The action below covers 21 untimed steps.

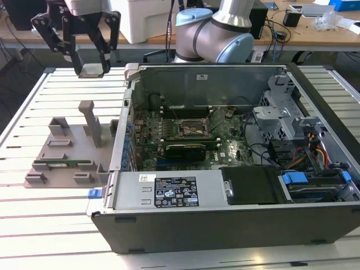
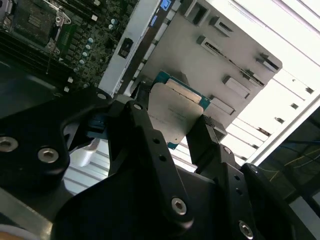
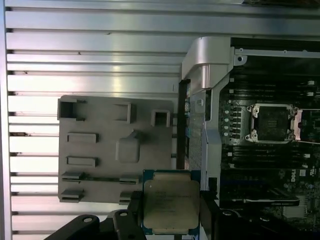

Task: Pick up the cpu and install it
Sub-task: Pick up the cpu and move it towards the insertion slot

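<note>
Your pincer is clenched on the cpu above the grey tray; hold it level, gripping only its edges.

cpu between gripper fingers

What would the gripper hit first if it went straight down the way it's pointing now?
Probably the grey fixture tray, near its edge by the computer case; the cpu held in the gripper would touch first. Depth is unclear.
</note>
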Each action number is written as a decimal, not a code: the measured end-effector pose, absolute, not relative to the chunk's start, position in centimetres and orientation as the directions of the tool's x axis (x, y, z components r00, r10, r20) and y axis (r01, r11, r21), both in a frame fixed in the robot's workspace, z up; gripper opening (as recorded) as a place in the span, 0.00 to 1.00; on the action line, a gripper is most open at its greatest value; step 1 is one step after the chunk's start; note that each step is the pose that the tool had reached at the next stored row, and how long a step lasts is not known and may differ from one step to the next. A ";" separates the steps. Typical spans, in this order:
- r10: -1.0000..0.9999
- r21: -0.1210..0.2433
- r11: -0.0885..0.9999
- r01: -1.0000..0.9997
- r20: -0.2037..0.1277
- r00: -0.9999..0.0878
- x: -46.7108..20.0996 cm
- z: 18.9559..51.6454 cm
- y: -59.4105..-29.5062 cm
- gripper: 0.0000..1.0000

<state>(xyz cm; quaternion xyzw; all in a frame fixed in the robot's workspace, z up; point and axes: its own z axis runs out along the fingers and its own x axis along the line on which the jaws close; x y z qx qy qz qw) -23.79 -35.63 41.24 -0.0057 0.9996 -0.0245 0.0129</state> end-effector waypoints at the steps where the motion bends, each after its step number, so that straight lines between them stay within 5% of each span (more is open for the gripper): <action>1: -0.012 -0.049 0.999 -0.011 -0.025 -1.000 -23.6 41.2 -35.6 0.55; 21: -0.012 -0.055 0.998 -0.011 -0.018 -1.000 -17.2 40.1 -34.3 0.55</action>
